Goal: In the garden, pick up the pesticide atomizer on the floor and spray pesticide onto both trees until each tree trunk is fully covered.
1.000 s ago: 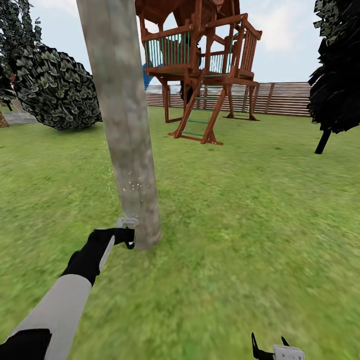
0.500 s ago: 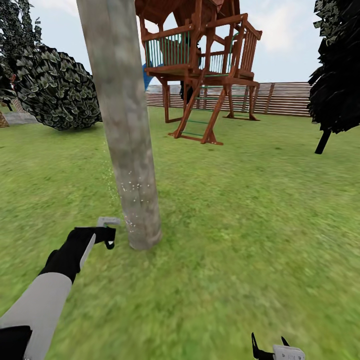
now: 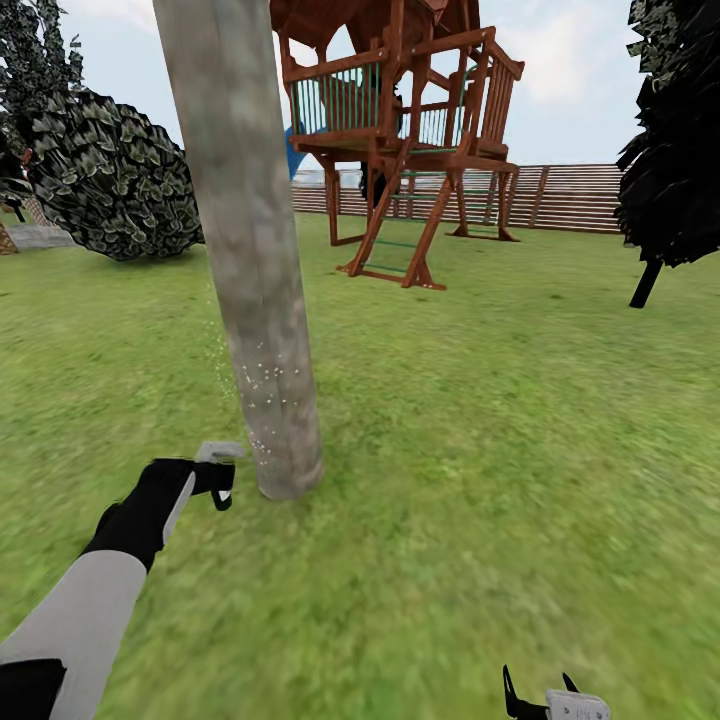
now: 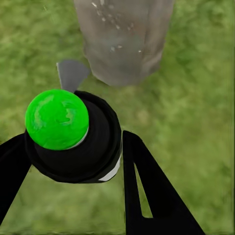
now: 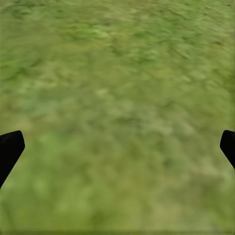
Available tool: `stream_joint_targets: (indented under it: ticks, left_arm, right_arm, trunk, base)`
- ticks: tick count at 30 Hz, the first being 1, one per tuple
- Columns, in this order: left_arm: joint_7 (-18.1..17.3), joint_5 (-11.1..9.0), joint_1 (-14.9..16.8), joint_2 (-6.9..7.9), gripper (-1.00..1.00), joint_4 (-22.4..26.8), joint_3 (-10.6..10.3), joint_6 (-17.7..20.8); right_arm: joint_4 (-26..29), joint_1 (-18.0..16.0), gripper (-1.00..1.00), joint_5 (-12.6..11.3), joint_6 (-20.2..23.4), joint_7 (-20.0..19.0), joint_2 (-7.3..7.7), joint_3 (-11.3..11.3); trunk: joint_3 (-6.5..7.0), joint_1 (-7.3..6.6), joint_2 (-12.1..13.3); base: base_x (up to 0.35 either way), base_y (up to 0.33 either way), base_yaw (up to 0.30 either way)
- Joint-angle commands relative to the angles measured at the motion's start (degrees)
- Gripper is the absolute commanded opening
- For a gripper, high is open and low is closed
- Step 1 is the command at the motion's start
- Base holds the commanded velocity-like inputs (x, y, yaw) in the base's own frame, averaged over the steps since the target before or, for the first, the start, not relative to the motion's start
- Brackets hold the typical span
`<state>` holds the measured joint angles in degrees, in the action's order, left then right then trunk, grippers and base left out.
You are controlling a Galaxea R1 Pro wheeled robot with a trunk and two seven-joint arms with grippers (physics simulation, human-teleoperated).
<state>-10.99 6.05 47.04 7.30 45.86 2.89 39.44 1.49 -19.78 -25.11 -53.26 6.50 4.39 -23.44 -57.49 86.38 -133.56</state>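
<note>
While grass (image 3: 480, 420) spreads all round me, my left hand (image 4: 73, 161) is clamped on the atomizer (image 4: 68, 132), just left of the near trunk (image 3: 255, 300), which is flecked with white specks. My right hand (image 5: 117, 147) hangs spread apart over lawn. Far off stand a wooden playhouse (image 3: 410, 130) and fence (image 3: 570, 197). No writing shows.

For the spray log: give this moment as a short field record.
setting: grass lawn, wooden play tower, slat fence
tree trunk: pale, upright, white specks low on its bark
atomizer: black body, green cap, grey nozzle toward the trunk
left end effector: shut on the atomizer, beside the trunk base
right end effector: open, over bare grass
</note>
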Motion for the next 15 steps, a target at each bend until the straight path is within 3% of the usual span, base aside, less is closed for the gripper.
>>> stream_joint_targets:
  ticks: [1,4,8,12,15]
  left_arm:
    - [0.0,0.0,-0.2,-0.06,-1.0,0.2,0.0,0.0]
    - [0.0,-0.1,-0.2,-0.26,-1.0,0.7,0.2,-0.1]
    - [0.1,-0.2,0.6,-1.54,-1.0,1.1,0.1,0.2]
    - [0.3,-0.1,2.4,-4.68,-1.0,5.5,0.0,1.5]
    - [0.2,-0.2,2.6,-3.94,-1.0,8.3,0.4,3.7]
  right_arm:
    - [0.0,0.0,1.0,0.0,0.0,0.0,0.0,0.0]
    - [0.0,0.0,1.0,0.0,0.0,0.0,0.0,0.0]
    - [0.0,0.0,1.0,0.0,0.0,0.0,0.0,0.0]
    - [0.0,0.0,1.0,0.0,0.0,0.0,0.0,0.0]
    - [0.0,0.0,1.0,0.0,0.0,0.0,0.0,0.0]
  trunk:
    - [0.0,0.0,0.0]
    - [0.0,0.0,0.0]
    - [0.0,0.0,0.0]
    - [0.0,0.0,0.0]
    - [0.0,0.0,0.0]
  base:
    - [-0.022,0.0,0.0]
    - [-0.254,0.0,0.0]
    - [-0.054,0.0,0.0]
    - [-0.002,0.0,0.0]
    - [0.0,0.0,0.0]
